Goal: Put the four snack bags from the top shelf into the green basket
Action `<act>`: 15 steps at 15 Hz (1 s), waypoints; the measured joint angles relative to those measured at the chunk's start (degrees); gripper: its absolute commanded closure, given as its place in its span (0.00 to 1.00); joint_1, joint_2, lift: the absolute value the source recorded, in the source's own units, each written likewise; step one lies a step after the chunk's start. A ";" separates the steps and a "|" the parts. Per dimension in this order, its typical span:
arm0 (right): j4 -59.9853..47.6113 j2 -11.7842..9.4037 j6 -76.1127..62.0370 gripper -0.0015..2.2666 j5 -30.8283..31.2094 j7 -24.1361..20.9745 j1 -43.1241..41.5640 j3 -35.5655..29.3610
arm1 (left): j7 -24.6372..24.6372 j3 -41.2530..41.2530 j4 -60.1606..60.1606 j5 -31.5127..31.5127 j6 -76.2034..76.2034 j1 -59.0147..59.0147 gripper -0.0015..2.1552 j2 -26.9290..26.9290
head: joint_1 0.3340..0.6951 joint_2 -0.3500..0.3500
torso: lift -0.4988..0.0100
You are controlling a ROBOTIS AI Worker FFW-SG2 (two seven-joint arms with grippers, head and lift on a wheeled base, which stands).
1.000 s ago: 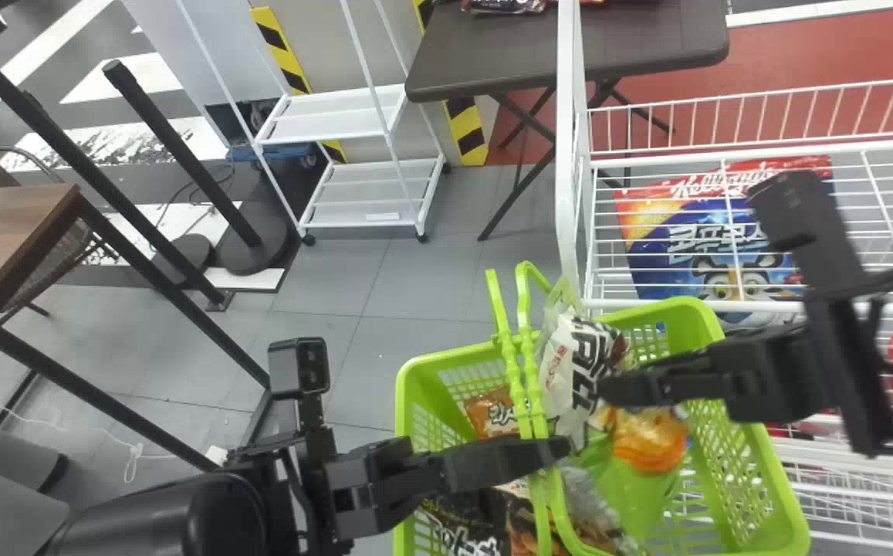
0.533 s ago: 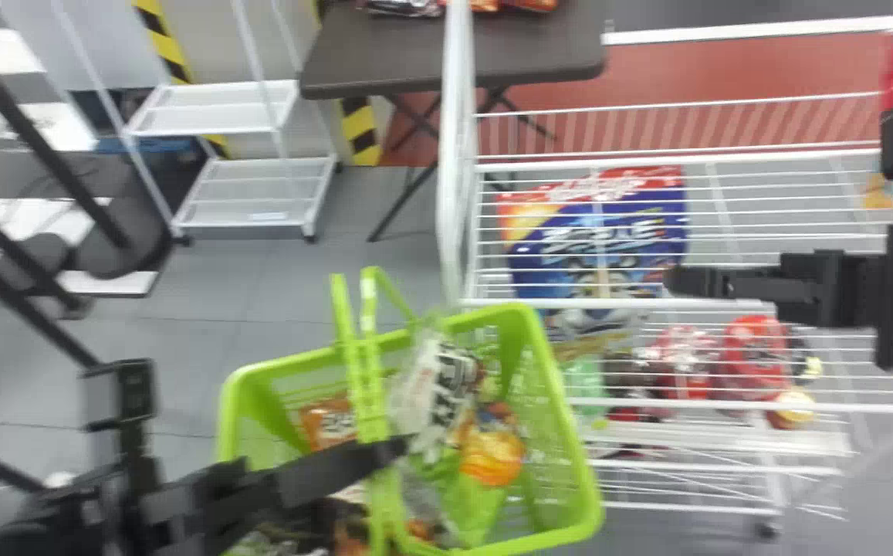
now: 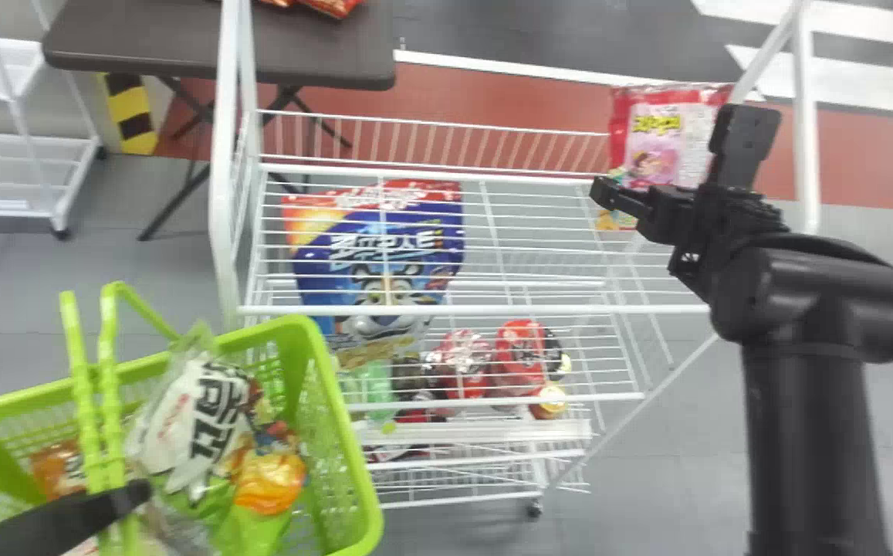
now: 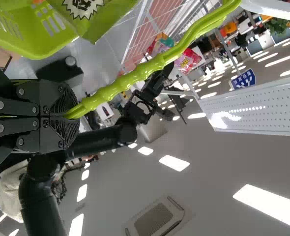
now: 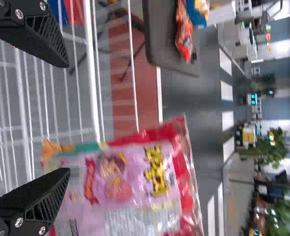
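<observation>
Right gripper [image 3: 603, 191] at the right end of the top shelf [image 3: 485, 310], spread wide, nothing held. Pink bag [image 3: 666, 131] upright there, just beyond its fingers. Left gripper [image 3: 137, 493] closed on the handles [image 3: 112, 409] of the green basket [image 3: 342, 432]. Inside: white bag [image 3: 187, 425], an orange-and-green one [image 3: 268, 480], others partly hidden.
</observation>
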 measured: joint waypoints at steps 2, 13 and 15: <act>8.18 -0.34 -5.40 0.02 3.53 0.26 -4.06 -1.48 | 0.00 0.14 0.05 0.24 -0.21 0.47 1.00 -0.01 | 1.00 0.04 | 0.97; 26.49 0.27 -12.30 0.99 11.61 0.95 -13.63 -2.05 | 0.00 0.14 0.56 0.41 -2.51 1.88 1.00 -0.64 | 1.00 0.02 | 0.97; 20.42 0.68 -12.55 0.99 8.54 0.59 -10.22 -3.19 | 0.00 0.09 0.52 0.41 -2.51 1.84 1.00 -0.70 | 1.00 0.02 | 0.97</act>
